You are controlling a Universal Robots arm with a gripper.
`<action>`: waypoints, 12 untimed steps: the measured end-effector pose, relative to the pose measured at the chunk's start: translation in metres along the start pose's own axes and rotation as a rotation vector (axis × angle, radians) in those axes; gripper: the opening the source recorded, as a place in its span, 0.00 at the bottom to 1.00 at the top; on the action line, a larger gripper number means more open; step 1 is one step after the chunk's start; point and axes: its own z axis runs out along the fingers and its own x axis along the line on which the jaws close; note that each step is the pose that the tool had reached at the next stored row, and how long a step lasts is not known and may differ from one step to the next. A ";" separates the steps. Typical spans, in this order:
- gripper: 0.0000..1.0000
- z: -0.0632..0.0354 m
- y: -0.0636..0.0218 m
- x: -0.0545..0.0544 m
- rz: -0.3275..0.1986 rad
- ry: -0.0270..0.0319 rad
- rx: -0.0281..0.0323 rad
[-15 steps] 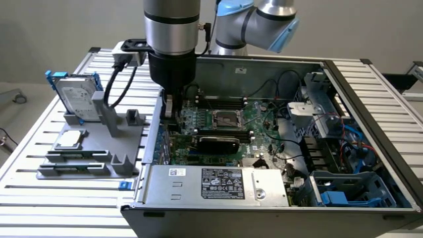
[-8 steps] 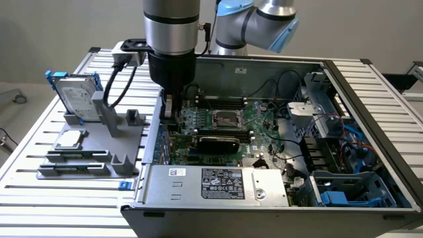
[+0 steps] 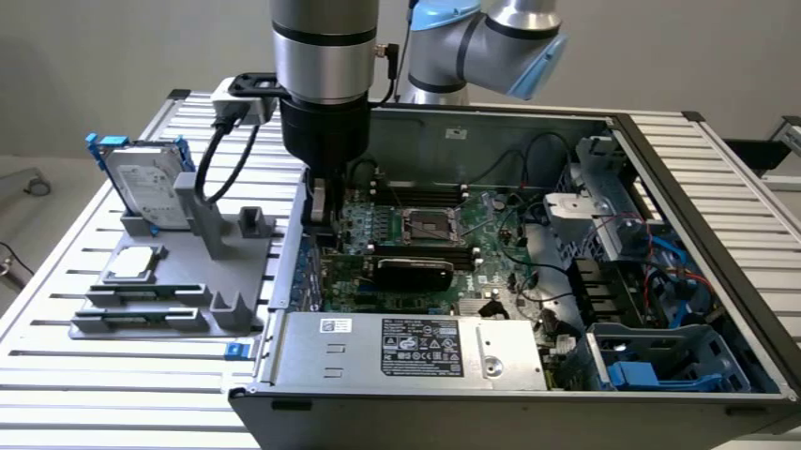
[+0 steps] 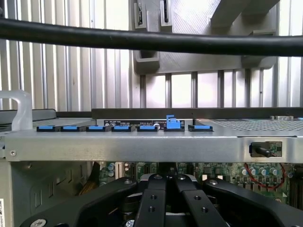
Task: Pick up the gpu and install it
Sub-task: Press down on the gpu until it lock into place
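The gpu (image 3: pixel 414 272), with its glossy black rounded cover, sits inside the open computer case (image 3: pixel 701 187) on the green motherboard (image 3: pixel 494 267), just in front of the processor socket (image 3: pixel 423 223). My gripper (image 3: pixel 321 220) hangs from the arm inside the case, close to the wall on the exterior view's left. It is higher than the gpu and apart from it. In the wrist view my gripper (image 4: pixel 165 177) has its black fingers (image 4: pixel 152 201) brought together, shut with nothing visible between them, just behind the case's metal edge (image 4: pixel 142 146) with several blue slot clips (image 4: pixel 174 125).
A grey fixture (image 3: pixel 175 281) on the exterior view's left holds a silver hard drive with a blue frame (image 3: pixel 144 178) and a flat processor chip (image 3: pixel 134 264). The power supply (image 3: pixel 419 347) fills the case's front. A blue cage (image 3: pixel 663 370) stands at the front right. A black cable (image 4: pixel 151 41) crosses the wrist view.
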 end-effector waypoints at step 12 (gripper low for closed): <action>0.11 0.0001 0.0000 -0.001 0.002 -0.0016 -0.0108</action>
